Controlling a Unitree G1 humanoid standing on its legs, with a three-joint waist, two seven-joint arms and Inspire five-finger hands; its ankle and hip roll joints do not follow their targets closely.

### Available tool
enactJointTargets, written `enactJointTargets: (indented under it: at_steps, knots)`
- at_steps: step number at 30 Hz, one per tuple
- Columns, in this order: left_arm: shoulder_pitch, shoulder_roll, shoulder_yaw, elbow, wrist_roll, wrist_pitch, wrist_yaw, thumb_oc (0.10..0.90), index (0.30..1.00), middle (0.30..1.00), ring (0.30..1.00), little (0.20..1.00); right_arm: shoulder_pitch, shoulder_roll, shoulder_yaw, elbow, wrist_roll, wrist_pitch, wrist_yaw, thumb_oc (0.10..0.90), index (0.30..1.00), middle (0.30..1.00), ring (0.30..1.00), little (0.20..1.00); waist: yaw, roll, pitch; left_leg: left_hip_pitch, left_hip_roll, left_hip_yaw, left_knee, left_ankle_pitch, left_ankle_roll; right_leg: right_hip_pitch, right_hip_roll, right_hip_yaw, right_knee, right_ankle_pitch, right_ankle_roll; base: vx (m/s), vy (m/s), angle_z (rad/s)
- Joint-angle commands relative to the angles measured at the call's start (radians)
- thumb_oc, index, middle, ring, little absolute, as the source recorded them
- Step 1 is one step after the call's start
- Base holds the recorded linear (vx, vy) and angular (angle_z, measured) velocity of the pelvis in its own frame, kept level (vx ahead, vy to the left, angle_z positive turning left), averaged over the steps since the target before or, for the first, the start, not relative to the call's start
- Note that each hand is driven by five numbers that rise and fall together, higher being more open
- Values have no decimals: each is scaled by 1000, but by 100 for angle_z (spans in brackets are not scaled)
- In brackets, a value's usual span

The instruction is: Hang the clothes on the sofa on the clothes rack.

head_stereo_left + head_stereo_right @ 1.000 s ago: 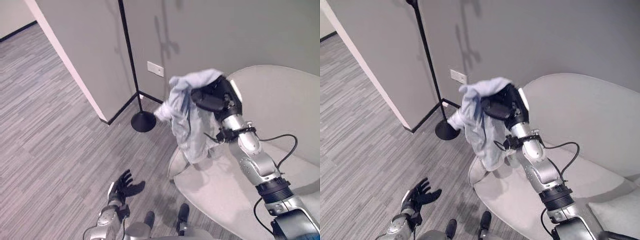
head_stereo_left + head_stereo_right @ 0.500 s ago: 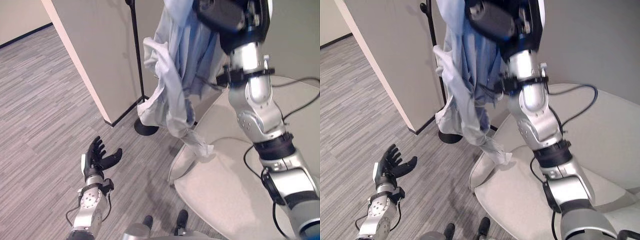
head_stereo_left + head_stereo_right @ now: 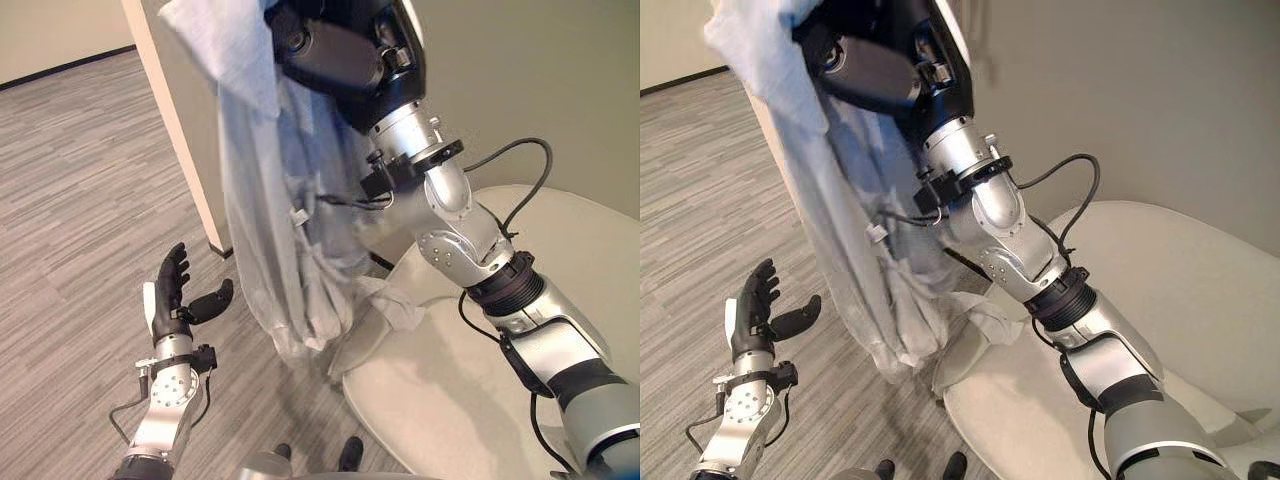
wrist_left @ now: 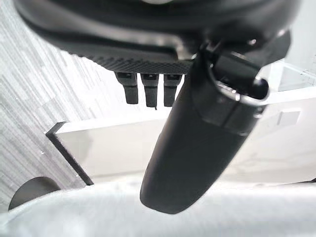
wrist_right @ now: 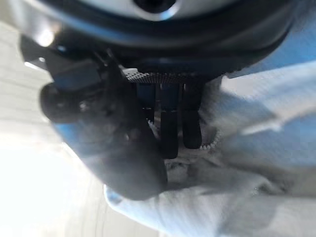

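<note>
Right hand [image 3: 340, 55] clenched on pale blue shirt [image 3: 275, 230], raised above sofa [image 3: 480, 380]; rack likely hidden. Left hand [image 3: 175, 300] relaxed, empty.

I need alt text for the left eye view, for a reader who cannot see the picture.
The robot's right hand, raised high, grips a pale blue shirt that hangs down in long folds beside a light grey sofa. Lower down, the left hand is open with its fingers pointing up, close to the shirt and above grey striped flooring.
</note>
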Motion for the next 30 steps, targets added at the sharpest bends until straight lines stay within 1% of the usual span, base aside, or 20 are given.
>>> enactJointTargets:
  at_steps: [1, 2, 3, 5, 7, 8, 9, 10, 11, 13, 14, 18, 21, 25, 27, 28, 30]
  knots:
    - [-111, 58, -92, -70, -20, -130, -79, 800, 900, 900, 900, 900, -193, 55, -50, -1, 65, -104, 6, 400, 300, 300, 300, 300, 6, -24, -111, -64, -13, -70, -38, 32, -6, 150, -39, 16, 7, -155, 77, 0, 0, 0]
    - [-111, 58, -92, -70, -20, -131, -79, 800, 900, 900, 900, 900, -193, 55, -50, -1, 65, -104, 6, 400, 300, 300, 300, 300, 6, -24, -111, -64, -13, -70, -38, 32, -6, 150, -39, 16, 7, -155, 77, 0, 0, 0]
    - [-130, 49, -148, -52, -34, -120, -112, 800, 900, 900, 900, 900, -204, 68, -43, 4, 73, -106, 9, 400, 300, 300, 300, 300, 1, -27, -110, -64, -13, -68, -38, 32, -4, 149, -39, 17, 7, -153, 77, 0, 0, 0]
    - [-154, 45, -206, -11, -24, -107, -131, 800, 900, 900, 900, 900, -236, 74, -36, 12, 79, -113, 2, 400, 300, 300, 300, 300, -6, -31, -111, -64, -11, -63, -38, 31, -4, 147, -40, 20, 7, -151, 79, 0, 0, 0]
    - [-177, 41, -243, 41, 2, -95, -127, 800, 900, 900, 900, 900, -263, 80, -29, 21, 92, -121, -3, 400, 300, 300, 300, 300, -12, -35, -112, -63, -10, -58, -38, 29, -3, 145, -41, 25, 7, -149, 79, 0, 0, 0]
    - [-181, 39, -244, 45, 3, -97, -126, 800, 900, 900, 900, 900, -265, 79, -28, 22, 93, -122, -2, 400, 300, 300, 300, 300, -11, -35, -111, -63, -10, -58, -38, 29, -3, 144, -41, 25, 7, -149, 79, -5, 19, -3]
    - [-199, 38, -263, 88, 42, -85, -104, 800, 900, 900, 900, 900, -298, 81, -23, 34, 100, -131, -14, 400, 300, 300, 300, 300, -17, -38, -113, -63, -10, -54, -38, 28, -3, 143, -40, 31, 7, -148, 79, -5, 23, -8]
    - [-240, 28, -272, 192, 101, -65, -35, 800, 900, 900, 900, 900, -357, 85, -16, 48, 120, -155, -36, 400, 300, 300, 300, 300, -28, -47, -120, -61, -8, -45, -38, 26, -4, 140, -38, 37, 7, -148, 80, -1, 26, -9]
    - [-256, 30, -274, 225, 128, -59, -12, 800, 900, 900, 900, 900, -380, 85, -14, 56, 133, -165, -40, 400, 300, 300, 300, 300, -32, -50, -123, -60, -7, -42, -38, 24, -5, 138, -37, 41, 7, -147, 80, 1, 12, -11]
    - [-271, 26, -275, 255, 132, -55, -1, 800, 900, 900, 900, 900, -404, 80, -6, 65, 149, -177, -39, 400, 300, 300, 300, 300, -35, -54, -125, -61, -6, -39, -38, 23, -5, 136, -37, 43, 7, -147, 80, 5, 2, -20]
    - [-287, 19, -272, 289, 110, -57, 9, 800, 900, 900, 900, 900, -435, 74, 4, 71, 169, -193, -45, 400, 300, 300, 300, 300, -42, -62, -132, -61, -5, -35, -38, 22, -6, 135, -35, 46, 7, -148, 80, 6, 0, -20]
    - [-321, -1, -272, 338, 73, -61, 18, 800, 900, 900, 900, 900, -475, 64, 12, 72, 201, -217, -47, 400, 300, 300, 300, 300, -54, -70, -138, -59, -4, -29, -38, 21, -8, 134, -34, 48, 7, -148, 80, 8, 6, -8]
    - [-361, -32, -274, 387, 28, -68, 34, 800, 900, 900, 900, 900, -497, 67, 20, 54, 254, -251, -35, 400, 300, 300, 300, 300, -66, -79, -145, -59, -3, -23, -38, 20, -11, 133, -32, 50, 7, -149, 80, 2, 0, -1]
    - [-445, -93, -283, 419, -73, -90, 58, 800, 900, 900, 900, 900, -476, 89, 17, 11, 306, -289, -24, 400, 300, 300, 300, 300, -85, -85, -152, -57, 0, -15, -38, 17, -13, 129, -32, 60, 7, -149, 79, 4, -3, -2]
    - [-506, -116, -302, 417, -62, -89, 89, 800, 900, 900, 900, 900, -451, 103, 18, -8, 332, -306, -13, 400, 300, 300, 300, 300, -100, -86, -156, -54, 2, -6, -38, 13, -14, 125, -32, 70, 7, -147, 80, 6, 1, -8]
    - [-507, -116, -303, 418, -61, -89, 90, 800, 900, 900, 900, 900, -451, 103, 18, -7, 332, -307, -13, 400, 300, 300, 300, 300, -99, -86, -156, -54, 2, -5, -38, 13, -14, 124, -31, 71, 7, -147, 80, 5, 1, -11]
    - [-552, -129, -320, 434, -38, -84, 111, 800, 900, 900, 900, 900, -434, 114, 24, -13, 346, -311, -10, 400, 300, 300, 300, 300, -108, -87, -157, -53, 2, 2, -38, 11, -14, 121, -30, 79, 7, -145, 81, 9, 2, -13]
